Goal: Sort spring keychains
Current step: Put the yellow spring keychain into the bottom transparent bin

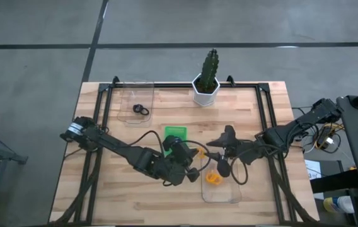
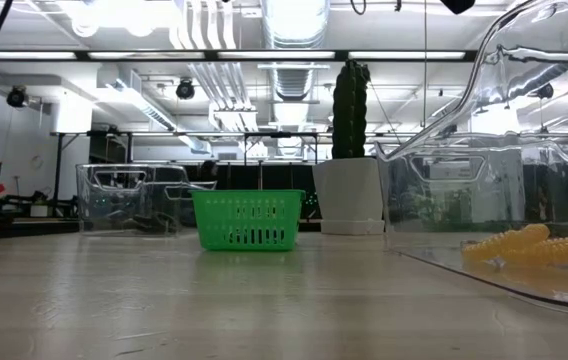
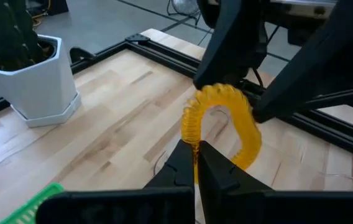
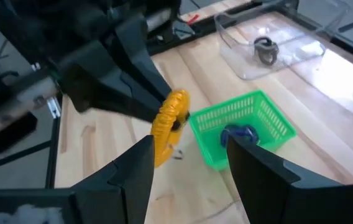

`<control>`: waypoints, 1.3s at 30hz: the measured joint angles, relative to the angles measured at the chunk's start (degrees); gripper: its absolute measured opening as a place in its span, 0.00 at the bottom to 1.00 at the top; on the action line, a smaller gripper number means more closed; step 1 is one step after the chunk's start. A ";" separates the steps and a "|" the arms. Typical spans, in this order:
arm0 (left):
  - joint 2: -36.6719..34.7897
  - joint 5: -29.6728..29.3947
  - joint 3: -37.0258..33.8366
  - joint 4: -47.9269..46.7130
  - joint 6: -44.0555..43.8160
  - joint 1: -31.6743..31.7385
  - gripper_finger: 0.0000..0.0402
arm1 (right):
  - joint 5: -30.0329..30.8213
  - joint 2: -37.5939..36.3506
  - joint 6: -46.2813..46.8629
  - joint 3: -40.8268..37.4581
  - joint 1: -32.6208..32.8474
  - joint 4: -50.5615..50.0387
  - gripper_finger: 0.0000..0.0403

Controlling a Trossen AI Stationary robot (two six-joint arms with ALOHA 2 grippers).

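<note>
Left gripper (image 3: 196, 167) is pinching an orange keychain (image 3: 226, 124) shut between its fingers, holding it aloft just right of the green basket (image 1: 175, 133). Right gripper (image 4: 187, 163) is hovering beside it, fingers partly open, gripping nothing. Two more orange keychains are lying in the bin (image 1: 229, 195) right of the basket.

Blue keychain (image 4: 238, 132) half hidden inside green tray (image 4: 270, 124)

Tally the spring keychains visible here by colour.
Orange keychains: 3, one in the left claw, two in the near bin.
Black keychain: 1, in the far bin.
Blue keychain: 1, in the green basket.
Total: 5 visible.
</note>
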 joint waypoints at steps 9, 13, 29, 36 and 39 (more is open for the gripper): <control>-0.01 -0.10 -0.14 -2.68 0.12 0.72 0.00 | -1.99 0.00 -0.53 0.00 -0.45 0.96 0.48; -0.02 -0.11 -0.14 -2.70 0.11 1.01 0.00 | -3.26 0.03 -0.42 0.00 -0.45 1.54 0.48; -0.02 -0.02 -0.14 -2.11 -0.04 1.03 0.00 | -3.15 0.13 -1.03 -0.94 -2.59 0.98 0.48; -0.04 0.36 -0.14 -1.43 -0.02 1.03 0.00 | -3.14 0.51 0.11 -1.00 -3.43 0.28 0.44; -0.04 0.60 -0.14 -1.05 -0.03 1.03 0.00 | -3.23 1.33 0.06 -1.07 -3.82 0.22 0.36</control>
